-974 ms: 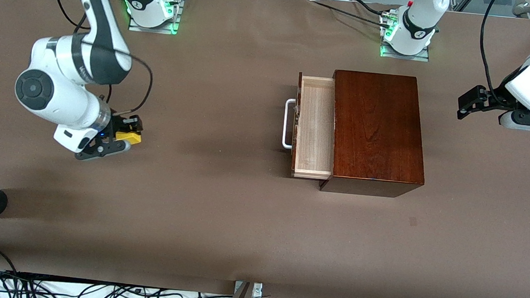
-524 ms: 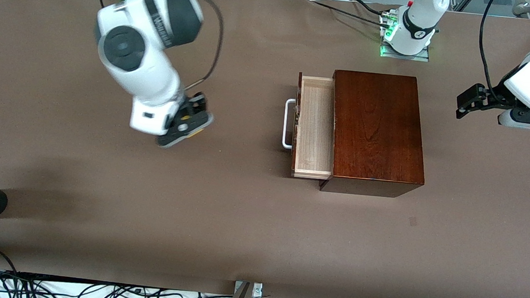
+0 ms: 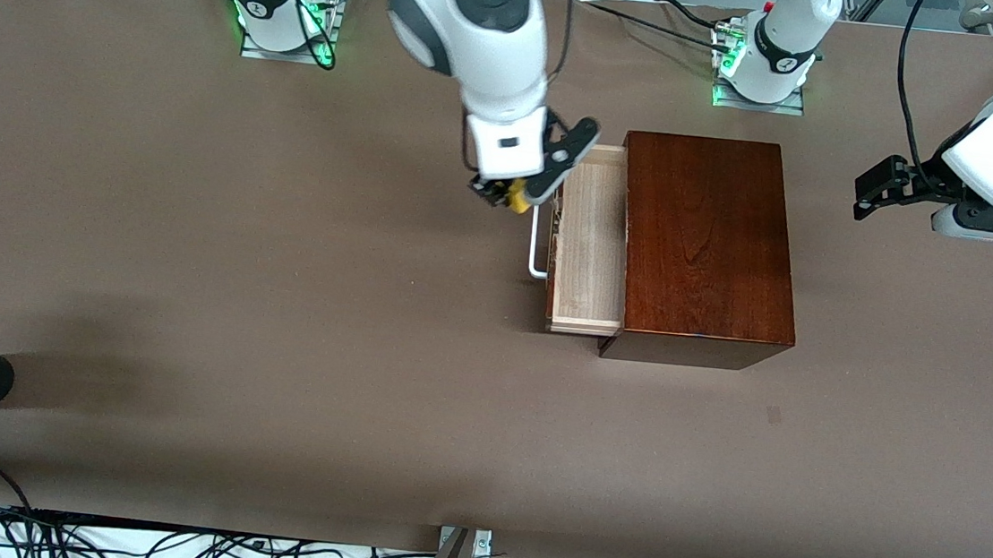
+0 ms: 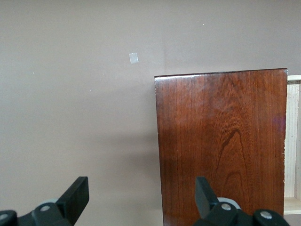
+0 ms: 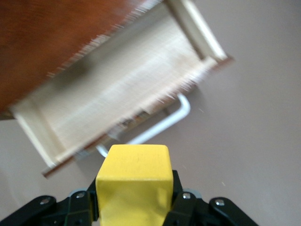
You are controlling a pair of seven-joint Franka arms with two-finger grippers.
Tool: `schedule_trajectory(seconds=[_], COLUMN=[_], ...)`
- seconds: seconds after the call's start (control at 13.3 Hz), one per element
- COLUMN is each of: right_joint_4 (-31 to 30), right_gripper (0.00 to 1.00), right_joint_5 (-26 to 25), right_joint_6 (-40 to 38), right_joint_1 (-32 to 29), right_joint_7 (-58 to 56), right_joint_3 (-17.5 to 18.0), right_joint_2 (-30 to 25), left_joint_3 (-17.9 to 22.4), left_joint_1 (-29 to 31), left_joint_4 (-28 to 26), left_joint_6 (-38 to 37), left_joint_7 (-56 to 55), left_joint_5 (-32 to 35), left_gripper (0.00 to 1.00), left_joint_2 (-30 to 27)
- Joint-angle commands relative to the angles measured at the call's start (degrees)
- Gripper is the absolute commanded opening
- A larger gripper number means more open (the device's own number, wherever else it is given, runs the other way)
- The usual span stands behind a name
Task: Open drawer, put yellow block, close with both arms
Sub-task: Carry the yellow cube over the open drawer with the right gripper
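Here the right pincer (image 3: 517, 193) grips the yellow block (image 3: 518, 198) over the drawer's (image 3: 591, 233) handle (image 3: 538, 245).

Brown-covered table (image 3: 273, 367), metal framing, tangled cables (image 3: 167, 547) along edge

drawer (image 3: 590, 242): pulled out of dark mahogany box (image 3: 706, 243), pale-wood tray bare, white bar handle toward right arm's end.
yellow block (image 3: 517, 196): small cube, airborne, pinched in right claw (image 3: 513, 196) over handle.
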Motion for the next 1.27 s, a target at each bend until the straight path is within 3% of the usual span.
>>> schedule_trajectory(seconds=[0.0, 0.22, 0.75, 1.2], right_joint_4=[7.2, 7.3, 7.4, 7.4], right_gripper=[0.0, 0.0, 0.0, 0.0], right_joint_5=[-1.7, -7.6, -11.2, -11.5], right_joint_6=[0.9, 3.5, 8.1, 9.3], right_joint_1=[4.6, 7.9, 10.1, 10.1], right_joint_7=[-0.9, -4.7, -10.0, -15.5], right_joint_3=[-0.8, -0.8, -0.8, -1.4], right_joint_2=[6.5, 9.1, 14.5, 17.4], left_joint_3=[-0.5, -0.6, -1.2, -1.2], left_joint_1=[0.1, 0.1, 0.2, 0.2], left_joint_4=[2.1, 2.1, 2.1, 2.1], left_joint_6=[-1.3, -1.4, -1.3, -1.3], left_joint_7=[0.5, 0.4, 0.7, 0.9], left_joint_5=[-0.5, -0.4, -0.2, -0.1], left_gripper=[1.0, 1.0, 1.0, 1.0], left_joint_2=[1.0, 1.0, 1.0, 1.0])
